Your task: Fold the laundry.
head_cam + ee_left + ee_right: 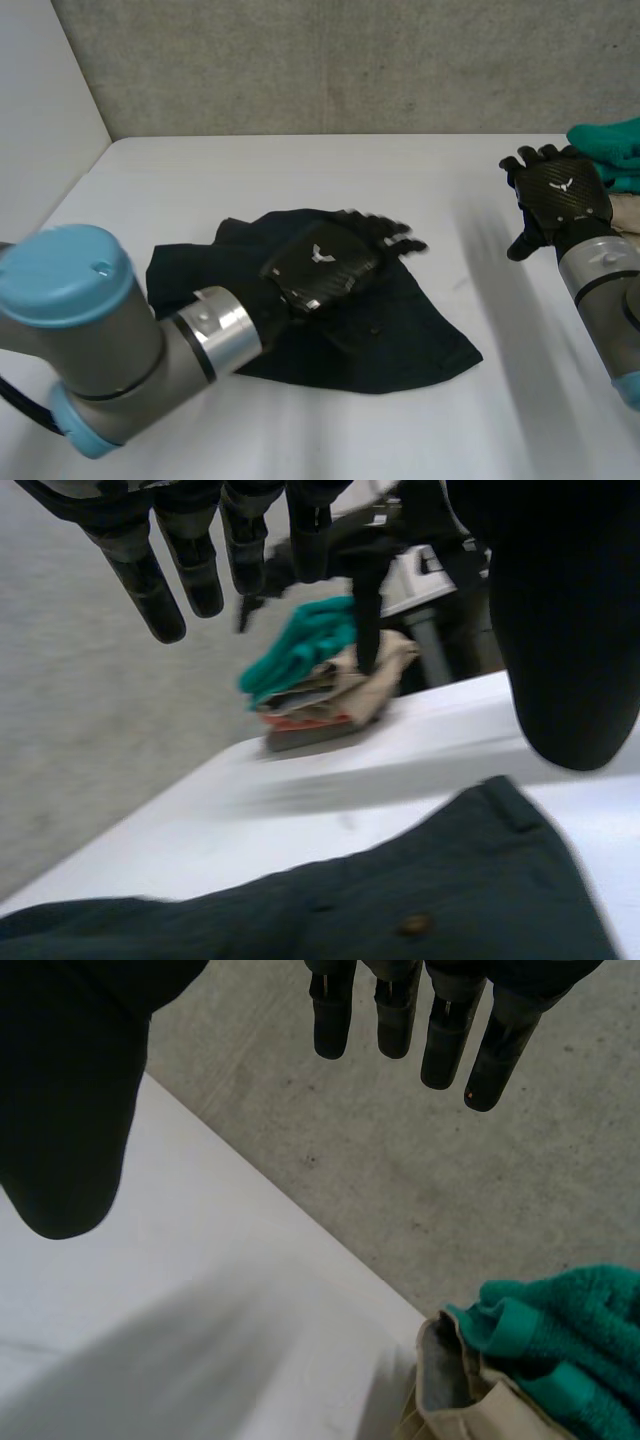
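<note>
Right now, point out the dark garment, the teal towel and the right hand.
dark garment [400, 345], head view, bare near part.
teal towel [580, 1310], right wrist view, upper fold.
right hand [562, 190], head view, back of palm.

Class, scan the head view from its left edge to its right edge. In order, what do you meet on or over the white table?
left arm → dark garment → right hand → stack of folded clothes, teal piece on top
</note>
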`<state>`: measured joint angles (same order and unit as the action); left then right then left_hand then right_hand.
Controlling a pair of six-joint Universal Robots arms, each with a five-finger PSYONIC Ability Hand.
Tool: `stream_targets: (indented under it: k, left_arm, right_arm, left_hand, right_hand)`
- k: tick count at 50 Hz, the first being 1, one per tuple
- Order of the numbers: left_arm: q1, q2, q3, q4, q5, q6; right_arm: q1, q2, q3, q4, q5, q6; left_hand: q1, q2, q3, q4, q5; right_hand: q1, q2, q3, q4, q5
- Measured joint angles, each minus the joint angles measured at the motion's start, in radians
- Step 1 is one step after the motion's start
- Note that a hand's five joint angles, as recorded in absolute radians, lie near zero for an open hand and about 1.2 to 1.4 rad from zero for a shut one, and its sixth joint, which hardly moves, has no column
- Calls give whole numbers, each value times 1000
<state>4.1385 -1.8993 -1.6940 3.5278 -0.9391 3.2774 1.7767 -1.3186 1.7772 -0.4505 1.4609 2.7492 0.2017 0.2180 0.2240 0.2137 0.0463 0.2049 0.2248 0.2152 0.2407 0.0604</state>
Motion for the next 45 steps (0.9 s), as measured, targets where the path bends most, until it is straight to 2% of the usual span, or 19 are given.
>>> stream_targets:
  k: [2, 5, 6, 7, 8, 9, 14, 19, 28, 34, 40, 42, 45]
  left_arm:
    - [21, 38, -8, -16, -32, -1]
    - [71, 118, -22, -62, -128, -7]
    - [71, 118, -22, -62, -128, -7]
    - [96, 152, -29, -86, -188, -10]
    - [96, 152, -29, -86, -188, -10]
    - [122, 186, -39, -112, -271, -12]
    - [172, 233, -74, -151, -491, -9]
    - [210, 211, -93, -155, -579, 5]
    - [316, 48, -71, -160, -536, 106]
    - [338, -38, -50, -158, -509, 179]
    - [337, -62, -41, -153, -508, 190]
    - [337, -65, -38, -144, -510, 189]
    - [337, -64, -37, -137, -510, 187]
  right_arm:
    - [3, 0, -19, 17, -4, -1]
    - [23, 0, -74, 98, -33, -1]
    - [23, 0, -74, 98, -33, -1]
    - [43, 0, -110, 162, -60, -1]
    - [43, 0, -110, 162, -60, -1]
    - [69, 1, -150, 237, -93, -1]
    - [141, 25, -273, 456, -164, 12]
    - [184, 103, -372, 569, -184, 45]
    - [273, 327, -555, 603, -183, 91]
    - [308, 475, -663, 554, -181, 90]
    - [325, 558, -715, 482, -167, 87]
    - [334, 600, -742, 435, -142, 84]
    - [340, 633, -768, 406, -121, 82]
  left_hand:
    - [0, 0, 0, 0, 0]
    - [0, 0, 0, 0, 0]
    - [0, 0, 0, 0, 0]
    - [0, 0, 0, 0, 0]
    - [0, 0, 0, 0, 0]
    - [0, 0, 0, 0, 0]
    - [2, 0, 0, 0, 0]
    - [4, 10, 4, 3, 5]
    - [19, 25, 12, 16, 14]
    - [263, 235, 227, 240, 235]
    - [490, 453, 446, 452, 442]
    - [652, 624, 615, 623, 610]
    - [749, 732, 719, 732, 719]
  right_hand:
    - [0, 0, 0, 0, 0]
    - [0, 0, 0, 0, 0]
    - [0, 0, 0, 0, 0]
    - [0, 0, 0, 0, 0]
    - [0, 0, 0, 0, 0]
    - [0, 0, 0, 0, 0]
    - [7, 13, 16, 6, 12]
    - [78, 98, 117, 88, 88]
    - [80, 98, 120, 91, 93]
    - [80, 98, 120, 91, 93]
    - [80, 98, 120, 91, 93]
    - [80, 98, 120, 91, 93]
    - [80, 98, 120, 91, 98]
